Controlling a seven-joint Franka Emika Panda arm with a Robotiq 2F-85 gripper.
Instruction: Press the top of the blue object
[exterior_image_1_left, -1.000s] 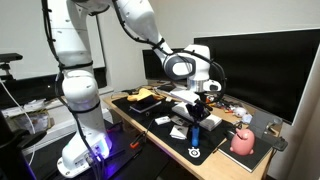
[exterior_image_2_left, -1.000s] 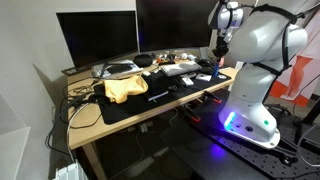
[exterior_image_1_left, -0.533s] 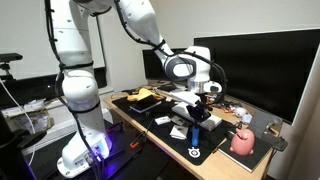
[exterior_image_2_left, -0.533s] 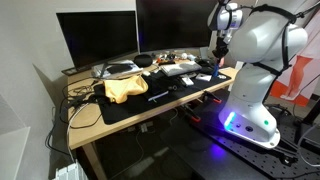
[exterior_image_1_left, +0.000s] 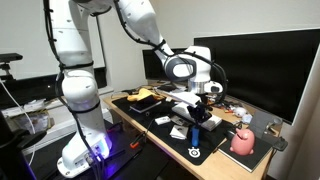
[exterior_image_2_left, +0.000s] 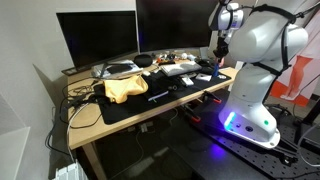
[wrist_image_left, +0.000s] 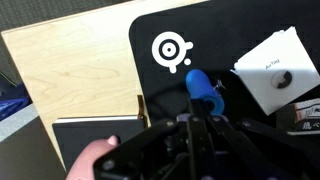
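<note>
The blue object is a small upright dark-blue cylinder on the black desk mat, seen in an exterior view (exterior_image_1_left: 196, 134) and in the wrist view (wrist_image_left: 203, 88). My gripper (exterior_image_1_left: 196, 116) hangs straight above it, fingers drawn together, with the tips at or just over its top. In the wrist view the shut fingers (wrist_image_left: 196, 120) cover the near end of the blue object. Whether the tips touch it cannot be told. In the other exterior view (exterior_image_2_left: 218, 56) the gripper shows at the far end of the desk, and the blue object shows just below it.
A pink rounded object (exterior_image_1_left: 242, 141) sits near the desk's end. A white box (wrist_image_left: 277, 70) lies beside the blue object and a white round logo (wrist_image_left: 168, 50) marks the mat. A white open book, dark monitors (exterior_image_1_left: 255, 65) and a yellow cloth (exterior_image_2_left: 125, 88) are also on the desk.
</note>
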